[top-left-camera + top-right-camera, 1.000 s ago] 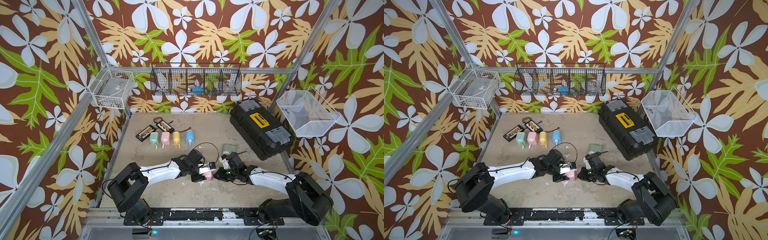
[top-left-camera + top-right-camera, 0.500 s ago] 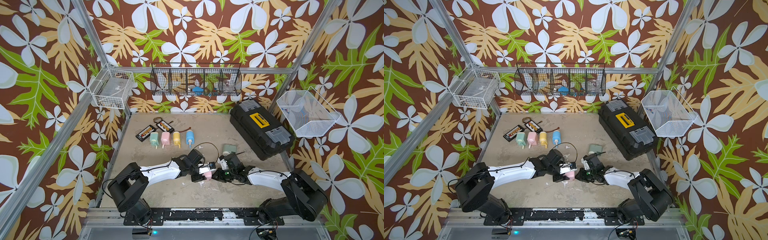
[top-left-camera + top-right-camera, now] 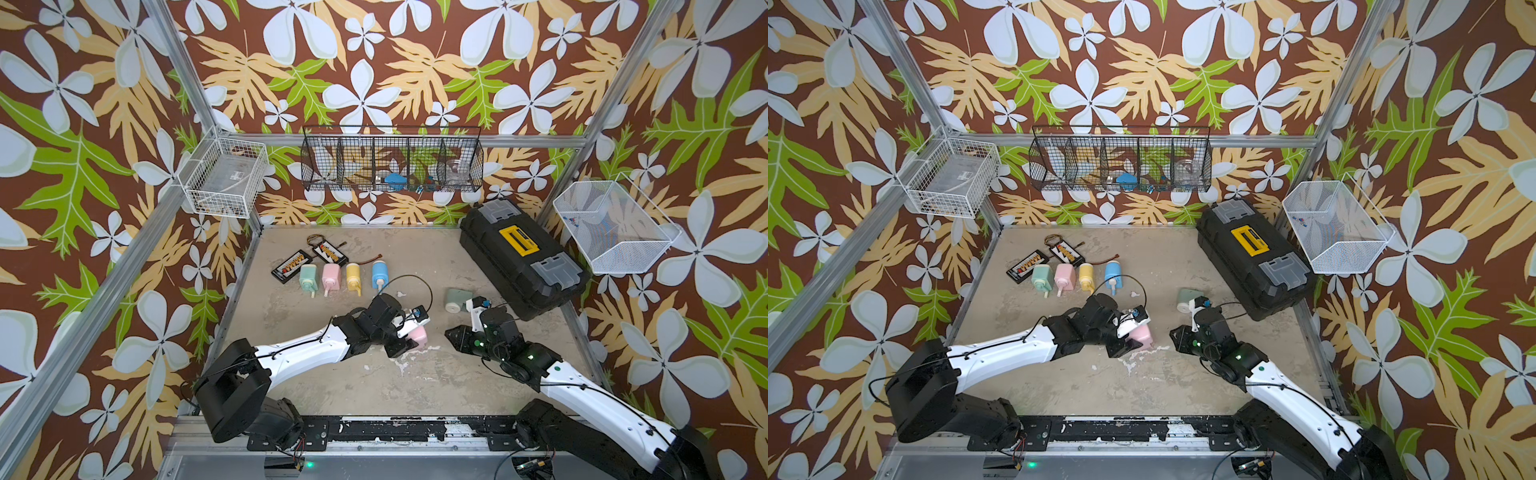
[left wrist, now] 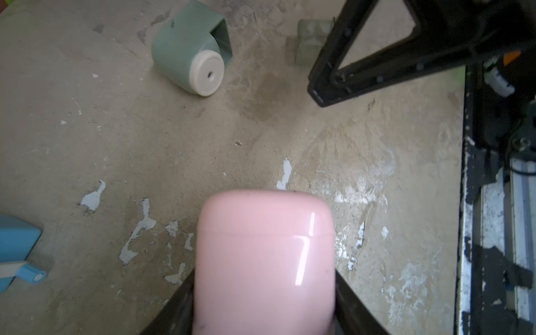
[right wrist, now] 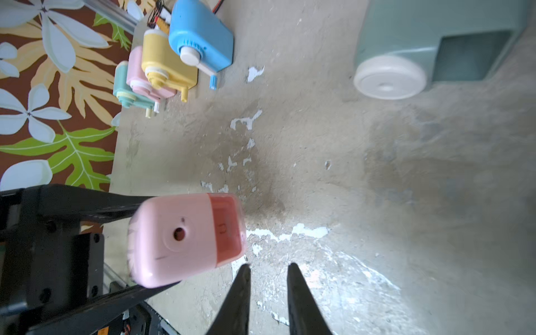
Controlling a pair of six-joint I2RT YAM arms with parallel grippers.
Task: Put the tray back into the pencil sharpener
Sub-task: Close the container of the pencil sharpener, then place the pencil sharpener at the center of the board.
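Note:
My left gripper (image 3: pixel 409 345) (image 3: pixel 1128 341) is shut on a pink pencil sharpener (image 3: pixel 419 335) (image 3: pixel 1143 335) (image 4: pixel 264 255), held just above the table's middle. In the right wrist view the sharpener (image 5: pixel 174 240) faces me with its pencil hole, and the translucent reddish tray (image 5: pixel 227 229) sits inside its end, flush with the body. My right gripper (image 5: pixel 268 266) (image 3: pixel 451 333) (image 3: pixel 1175 333) hangs a short way to the sharpener's right. Its fingers stand a little apart with nothing between them and touch nothing.
A green sharpener (image 3: pixel 456 300) (image 4: pixel 188 55) (image 5: pixel 435 43) with an empty slot lies behind my right gripper; a small clear box (image 4: pixel 311 37) lies near it. Several coloured sharpeners (image 3: pixel 345 277) line up at the back left. A black toolbox (image 3: pixel 519 257) fills the back right.
My right gripper has drawn back from the pink sharpener toward the right, and its fingers have parted slightly. The left arm with the sharpener has risen a little.

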